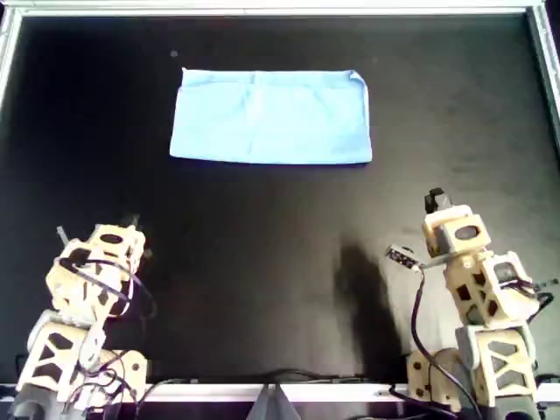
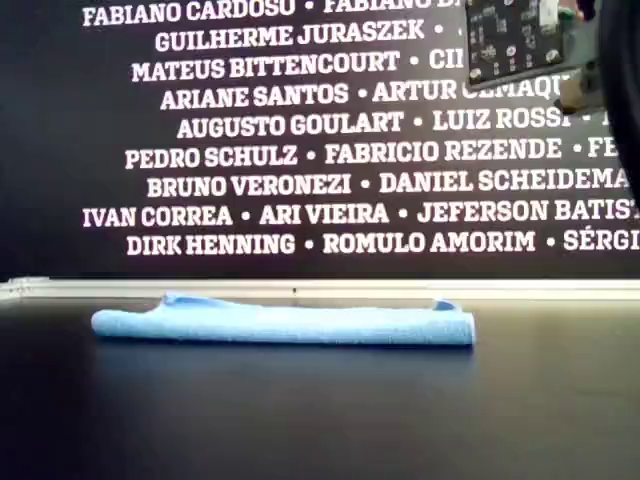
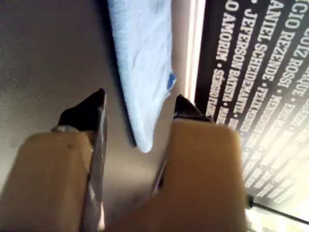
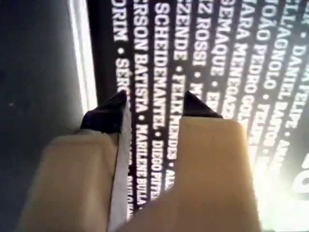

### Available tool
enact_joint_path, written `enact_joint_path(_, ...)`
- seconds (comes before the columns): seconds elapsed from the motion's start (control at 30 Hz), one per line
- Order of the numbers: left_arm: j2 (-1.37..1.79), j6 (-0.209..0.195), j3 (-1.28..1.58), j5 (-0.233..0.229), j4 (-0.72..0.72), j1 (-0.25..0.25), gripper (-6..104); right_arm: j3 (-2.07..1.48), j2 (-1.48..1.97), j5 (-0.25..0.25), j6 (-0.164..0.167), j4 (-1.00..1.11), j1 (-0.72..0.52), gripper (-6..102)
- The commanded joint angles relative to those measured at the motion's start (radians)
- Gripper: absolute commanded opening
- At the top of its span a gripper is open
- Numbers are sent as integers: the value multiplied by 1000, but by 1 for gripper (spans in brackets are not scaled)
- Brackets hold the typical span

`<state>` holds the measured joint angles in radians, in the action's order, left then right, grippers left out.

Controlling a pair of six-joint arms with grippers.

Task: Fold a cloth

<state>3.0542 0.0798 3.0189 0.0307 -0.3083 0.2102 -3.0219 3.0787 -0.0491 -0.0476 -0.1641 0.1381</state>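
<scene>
The light blue cloth (image 1: 271,118) lies flat on the black table as a wide rectangle, toward the far side in the overhead view. Seen from the exterior view, the cloth (image 2: 285,325) is a low layered strip. Down in the overhead view's lower left corner, my left gripper (image 1: 129,223) is far from it. In the left wrist view the left gripper (image 3: 140,101) is open and empty, with one end of the cloth (image 3: 142,63) beyond its fingertips. My right gripper (image 1: 435,199) is in the overhead view's lower right. The right gripper (image 4: 154,101) is open and faces the lettered wall.
A white rim (image 1: 262,9) borders the black table (image 1: 262,262). Behind it stands a dark wall with white names (image 2: 330,150). A small circuit board (image 1: 402,255) sticks out beside the right arm, and cables trail along the near edge (image 1: 289,381).
</scene>
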Motion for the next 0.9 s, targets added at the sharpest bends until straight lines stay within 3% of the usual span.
enact_joint_path(0.0, 20, 5, -14, 9, 25, -5, 49, -12, 23, -12, 0, 34, 3, 45)
enact_joint_path(0.27, -41, -11, -18, 11, 25, -6, 49, 0, -143, -14, -18, 41, 21, 46)
enact_joint_path(0.6, -623, -14, -299, 11, 32, -6, 51, 403, -850, -17, -15, 44, 37, 46)
enact_joint_path(0.7, -830, -12, -397, 11, 81, -5, 61, 537, -1109, -15, -18, 48, 74, 52)
enact_joint_path(0.87, -1088, 5, -459, 11, 256, -3, 88, 749, -1405, -15, -6, 48, 127, 75)
